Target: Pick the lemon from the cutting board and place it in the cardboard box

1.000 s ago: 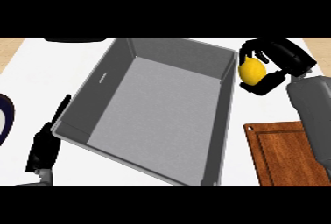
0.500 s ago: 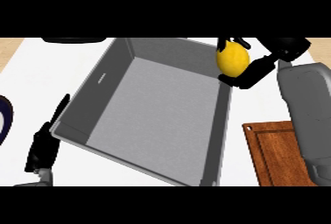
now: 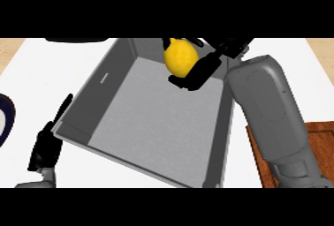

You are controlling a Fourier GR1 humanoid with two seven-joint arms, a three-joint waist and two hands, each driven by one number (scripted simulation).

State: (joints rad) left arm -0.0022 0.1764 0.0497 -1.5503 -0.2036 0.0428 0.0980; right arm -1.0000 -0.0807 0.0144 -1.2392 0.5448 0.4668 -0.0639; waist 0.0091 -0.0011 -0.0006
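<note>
The right forearm (image 3: 267, 110) rose along the right side of the frame and bent left at the top. There the right hand (image 3: 195, 73) had its fingers curled around the lemon (image 3: 179, 56), above the upper end of the grey box (image 3: 101, 88). At lower left, the left hand (image 3: 46, 150) lay with fingers straight on the white desk (image 3: 39, 70), just beside the box. The cutting board (image 3: 321, 132) showed at lower right.

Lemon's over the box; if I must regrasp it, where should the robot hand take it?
Round its wide middle, coming from the right, as the right robot hand does: the lemon is oval, its tapered ends would likely slip, and the arm lies on that side of the box.
</note>
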